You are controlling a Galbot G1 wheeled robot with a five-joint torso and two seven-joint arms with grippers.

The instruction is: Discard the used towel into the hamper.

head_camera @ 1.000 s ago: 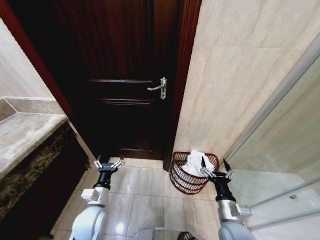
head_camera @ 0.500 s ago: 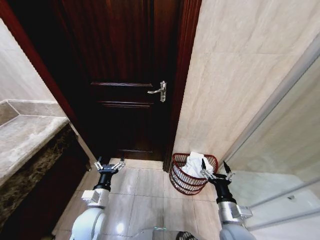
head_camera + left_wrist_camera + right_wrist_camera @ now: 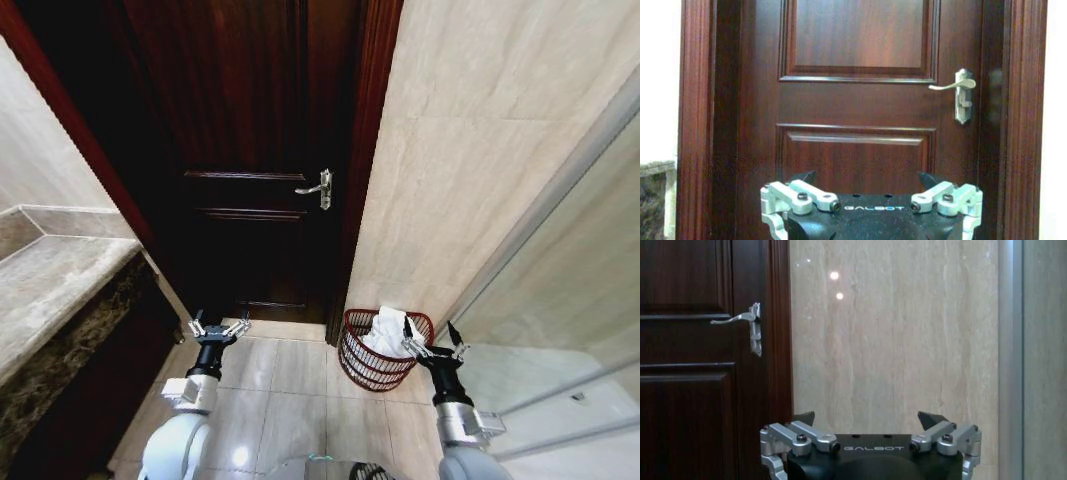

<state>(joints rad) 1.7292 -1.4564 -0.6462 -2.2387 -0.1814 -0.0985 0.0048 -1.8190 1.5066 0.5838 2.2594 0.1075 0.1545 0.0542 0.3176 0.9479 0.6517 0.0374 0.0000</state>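
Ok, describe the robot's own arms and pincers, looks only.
Both arms have rounded silver-grey shells, then black wrists. The left pincer and right pincer match: a black body lettered GALBOT in white, silver metal linkages with dark bolts, and black pointed fingertips.

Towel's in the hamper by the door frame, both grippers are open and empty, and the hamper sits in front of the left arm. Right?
Not quite. In the head view the hamper stands on the floor in front of the right gripper, not the left gripper, which faces the door. The rest holds: the white towel lies in the hamper, and both grippers are open and empty.
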